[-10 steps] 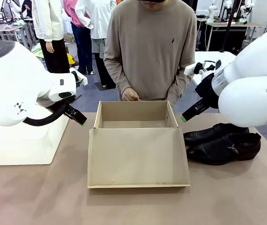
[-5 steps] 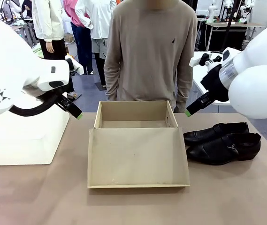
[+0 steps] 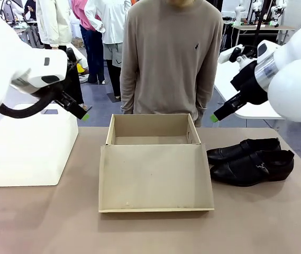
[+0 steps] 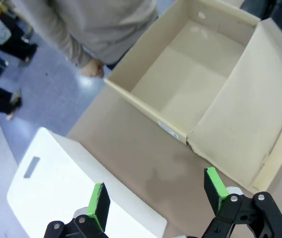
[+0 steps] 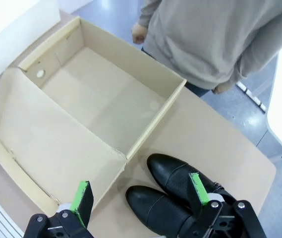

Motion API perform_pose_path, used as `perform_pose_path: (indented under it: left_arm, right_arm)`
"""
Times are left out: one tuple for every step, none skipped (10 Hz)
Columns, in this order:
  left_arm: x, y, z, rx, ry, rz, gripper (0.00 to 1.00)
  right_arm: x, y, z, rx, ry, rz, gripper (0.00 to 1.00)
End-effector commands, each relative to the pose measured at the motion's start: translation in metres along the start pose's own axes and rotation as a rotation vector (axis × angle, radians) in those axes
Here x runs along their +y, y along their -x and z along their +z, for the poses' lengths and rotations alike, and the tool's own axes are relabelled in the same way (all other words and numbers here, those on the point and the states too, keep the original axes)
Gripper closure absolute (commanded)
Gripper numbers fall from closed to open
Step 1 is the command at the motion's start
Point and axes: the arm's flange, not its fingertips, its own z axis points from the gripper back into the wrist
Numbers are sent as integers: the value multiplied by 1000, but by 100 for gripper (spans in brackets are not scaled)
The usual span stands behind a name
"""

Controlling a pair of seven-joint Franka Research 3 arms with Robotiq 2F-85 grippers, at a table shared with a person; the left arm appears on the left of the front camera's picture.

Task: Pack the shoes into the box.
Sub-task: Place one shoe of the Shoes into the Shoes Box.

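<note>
The tan cardboard box point(image 3: 150, 135) stands open in the middle of the table, its lid point(image 3: 155, 177) flipped flat toward me, and the inside is bare cardboard point(image 5: 103, 99). Two black shoes point(image 3: 251, 161) lie side by side just right of it, toes toward the box; their pointed toes point(image 5: 165, 191) show in the right wrist view. My left gripper point(image 3: 81, 114) hangs open in the air left of the box, holding nothing point(image 4: 158, 191). High above the shoes, my right gripper point(image 3: 216, 115) is open and holds nothing point(image 5: 138, 198).
A person in a beige sweater point(image 3: 169, 53) stands at the far edge behind the box, arms down. A white bin point(image 3: 28, 148) sits on the table's left side. Other people stand further back.
Both arms have risen and drawn outward, away from the box. The person has pulled a hand back from the box's far rim and now stands upright.
</note>
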Motion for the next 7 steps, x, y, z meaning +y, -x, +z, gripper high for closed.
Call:
perform_pose_path:
  left_arm:
    - [17,0,12,-64,109,-61,0]
    - [24,-4,17,-101,172,-106,0]
    - [28,-5,21,-138,223,-135,0]
    - [32,-9,24,-168,253,-155,0]
    - [34,-8,25,-188,274,-163,0]
    - [35,-10,26,-208,280,-164,0]
    - [37,-10,28,-231,285,-163,0]
  right_arm:
    - [-13,-3,15,-48,-82,54,0]
    - [-16,-6,21,-70,-119,73,0]
    - [-19,-8,27,-97,-159,98,0]
    - [-21,-10,34,-123,-196,119,0]
    - [-23,-11,41,-145,-233,136,0]
    - [-24,-13,46,-169,-254,148,0]
    - [-24,-14,50,-188,-271,160,0]
